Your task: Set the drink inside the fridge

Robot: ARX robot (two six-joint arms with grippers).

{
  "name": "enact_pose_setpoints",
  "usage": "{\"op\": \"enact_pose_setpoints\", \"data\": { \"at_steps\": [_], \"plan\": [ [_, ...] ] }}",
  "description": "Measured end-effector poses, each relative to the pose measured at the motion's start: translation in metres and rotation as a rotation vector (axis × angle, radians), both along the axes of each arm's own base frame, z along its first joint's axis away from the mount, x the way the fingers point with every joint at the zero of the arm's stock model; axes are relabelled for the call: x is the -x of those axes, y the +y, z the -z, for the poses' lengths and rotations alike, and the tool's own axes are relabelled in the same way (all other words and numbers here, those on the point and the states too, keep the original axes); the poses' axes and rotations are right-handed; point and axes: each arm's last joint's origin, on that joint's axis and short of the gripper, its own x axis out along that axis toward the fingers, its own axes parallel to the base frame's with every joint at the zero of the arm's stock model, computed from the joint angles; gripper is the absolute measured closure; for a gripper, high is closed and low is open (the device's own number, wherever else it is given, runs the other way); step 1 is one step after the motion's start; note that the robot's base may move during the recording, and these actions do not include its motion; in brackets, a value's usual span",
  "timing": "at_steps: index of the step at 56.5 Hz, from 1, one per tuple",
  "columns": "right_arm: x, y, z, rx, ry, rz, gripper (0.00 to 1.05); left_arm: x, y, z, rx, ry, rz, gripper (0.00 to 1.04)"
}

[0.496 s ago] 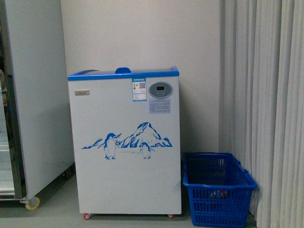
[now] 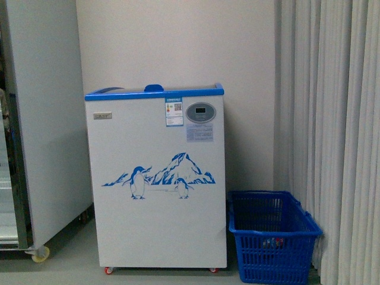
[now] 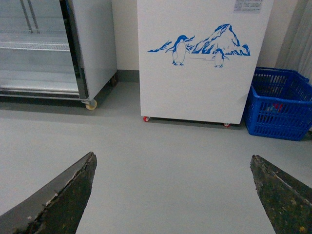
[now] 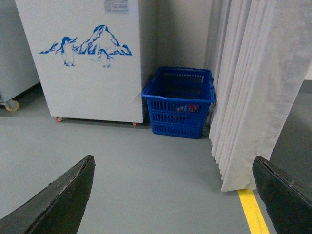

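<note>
Fridge: the white chest fridge (image 2: 157, 178) stands at the centre of the front view against the wall, on small red-wheeled feet. It has a blue top rim, a penguin-and-mountain print on its front and a label and control panel near the top edge.
Fridge lid: seen edge-on from the front, with a blue handle (image 2: 154, 88) above the rim; whether it is slid open cannot be told.
Basket: a blue plastic basket (image 2: 273, 237) sits on the floor at 4 o'clock from the fridge, just beside its lower corner.
Drink: the drink (image 4: 188, 108) shows as a small red shape low inside the basket, through the mesh; its form is too small to make out. It is outside the fridge.
Cabinet: a tall grey cabinet (image 2: 47, 119) stands at 9 o'clock from the fridge, on casters, near it but apart.
Curtain: a pale pleated curtain (image 2: 332, 119) hangs at 3 o'clock from the fridge, behind and beside the basket.
Floor line: a yellow stripe (image 4: 252, 209) runs on the grey floor by the curtain hem.
Left gripper (image 3: 171, 158): fingers spread wide, nothing between them, over bare floor well short of the fridge.
Right gripper (image 4: 173, 159): fingers spread wide, empty, over bare floor, well apart from the basket.
</note>
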Motion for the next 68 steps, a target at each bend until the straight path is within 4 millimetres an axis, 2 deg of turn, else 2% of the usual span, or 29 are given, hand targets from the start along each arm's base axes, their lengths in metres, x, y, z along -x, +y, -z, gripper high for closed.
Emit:
{"op": "enact_pose_setpoints", "data": {
  "at_steps": [68],
  "plan": [
    [0.0000,0.0000,0.0000,0.000,0.000,-0.001,0.08,0.0000,0.0000,0.0000,0.000,0.000,0.000,0.08]
  ]
}}
